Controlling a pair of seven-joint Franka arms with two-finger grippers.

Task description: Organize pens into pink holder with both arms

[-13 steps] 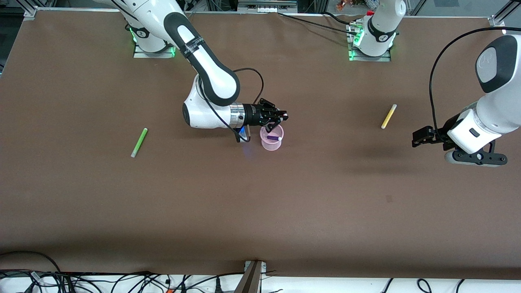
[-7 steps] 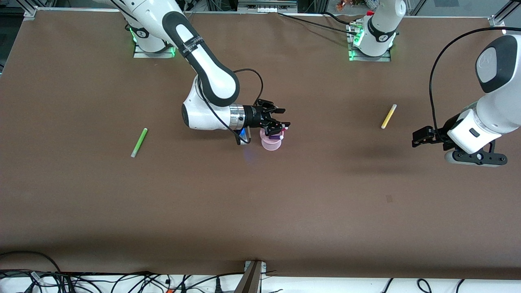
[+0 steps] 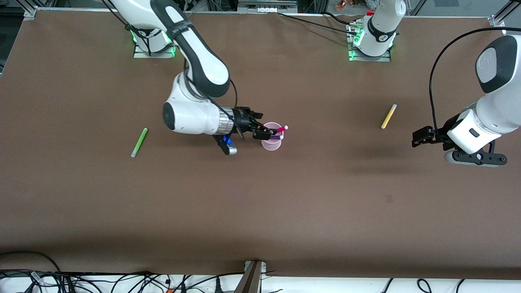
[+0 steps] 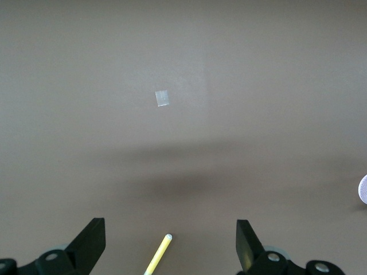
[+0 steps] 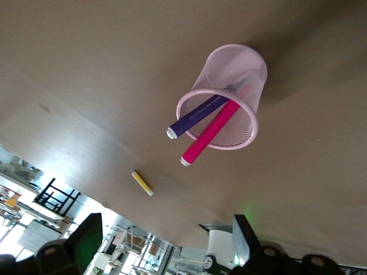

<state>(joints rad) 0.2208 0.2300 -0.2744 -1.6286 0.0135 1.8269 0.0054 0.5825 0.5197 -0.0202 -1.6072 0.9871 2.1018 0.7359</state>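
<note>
The pink holder [image 3: 271, 145] stands mid-table with the magenta-pink pen [image 3: 281, 129] and the dark purple pen [image 3: 276, 137] leaning in it. My right gripper [image 3: 265, 132] is open and empty, right beside the holder's rim toward the right arm's end. In the right wrist view the holder [image 5: 241, 69], purple pen [image 5: 198, 116] and magenta pen [image 5: 209, 133] lie ahead of the open right gripper [image 5: 163, 238]. The yellow pen [image 3: 388, 116] lies toward the left arm's end. My left gripper [image 3: 420, 136] hangs open above the table beside it; the yellow pen [image 4: 157, 255] shows between the open left gripper's [image 4: 170, 240] fingers. The green pen [image 3: 139, 142] lies toward the right arm's end.
A small pale square mark [image 4: 163, 98] is on the brown table [image 3: 260, 211]. The yellow pen also shows in the right wrist view [image 5: 142, 183]. Cables lie along the table edge nearest the front camera [image 3: 122, 280].
My right gripper lowered the magenta pen into the holder, let it go and drew back toward the right arm's end. The left arm has not moved.
</note>
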